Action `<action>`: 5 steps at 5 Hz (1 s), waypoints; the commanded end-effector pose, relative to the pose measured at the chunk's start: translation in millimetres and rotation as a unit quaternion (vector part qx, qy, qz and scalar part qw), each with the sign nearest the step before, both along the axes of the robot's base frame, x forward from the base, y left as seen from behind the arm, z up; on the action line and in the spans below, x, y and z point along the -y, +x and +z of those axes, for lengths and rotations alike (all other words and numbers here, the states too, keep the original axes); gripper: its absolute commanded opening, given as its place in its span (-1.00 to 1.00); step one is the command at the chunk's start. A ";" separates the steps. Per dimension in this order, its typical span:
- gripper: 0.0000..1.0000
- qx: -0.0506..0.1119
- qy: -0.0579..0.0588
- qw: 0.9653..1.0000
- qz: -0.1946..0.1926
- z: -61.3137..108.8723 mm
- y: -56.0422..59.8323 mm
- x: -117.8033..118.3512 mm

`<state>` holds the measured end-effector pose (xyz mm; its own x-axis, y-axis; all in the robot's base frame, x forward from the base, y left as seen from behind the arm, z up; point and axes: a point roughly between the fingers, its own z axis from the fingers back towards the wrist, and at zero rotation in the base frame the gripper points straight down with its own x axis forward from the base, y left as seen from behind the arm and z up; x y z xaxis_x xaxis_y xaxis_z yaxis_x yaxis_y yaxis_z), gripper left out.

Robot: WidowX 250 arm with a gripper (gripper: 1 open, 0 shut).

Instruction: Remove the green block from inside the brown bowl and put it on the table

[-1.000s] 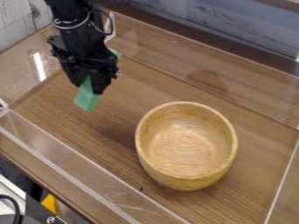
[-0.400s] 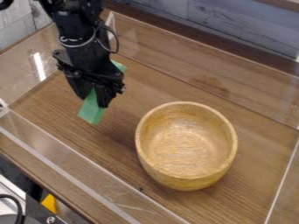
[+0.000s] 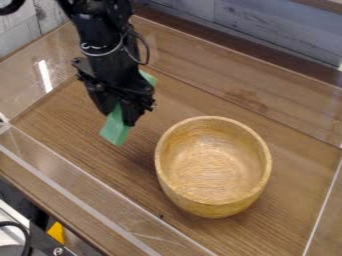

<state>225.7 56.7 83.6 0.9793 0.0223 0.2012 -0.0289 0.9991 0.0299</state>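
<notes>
since the earlier views, the black two-fingered metal gripper [image 3: 118, 104], clamped on the slim matte green rectangular block [image 3: 115, 129], had moved nearer the round light-brown wooden bowl [image 3: 214, 168]. the block hung outside it, so lowering and release apparently remained.

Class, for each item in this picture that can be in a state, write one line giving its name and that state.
Green block: gripped, hanging at a tilt outside the bowl
Gripper: shut on the green block, pointing down
Brown bowl: upright, open at the top, with nothing in it
Table: level, bearing the bowl
</notes>
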 end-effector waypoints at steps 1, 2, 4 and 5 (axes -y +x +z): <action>-1.00 0.018 0.007 1.000 -0.009 10.1 -1.0 -4.4; -1.00 0.012 0.008 1.000 0.000 9.1 2.3 -9.7; -1.00 0.002 0.012 1.000 0.029 7.0 -2.9 -16.0; -1.00 -0.004 0.012 0.999 0.049 7.1 -11.3 -15.9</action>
<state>211.9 69.3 83.3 0.9808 0.1060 0.1638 -0.1149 0.9923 0.0456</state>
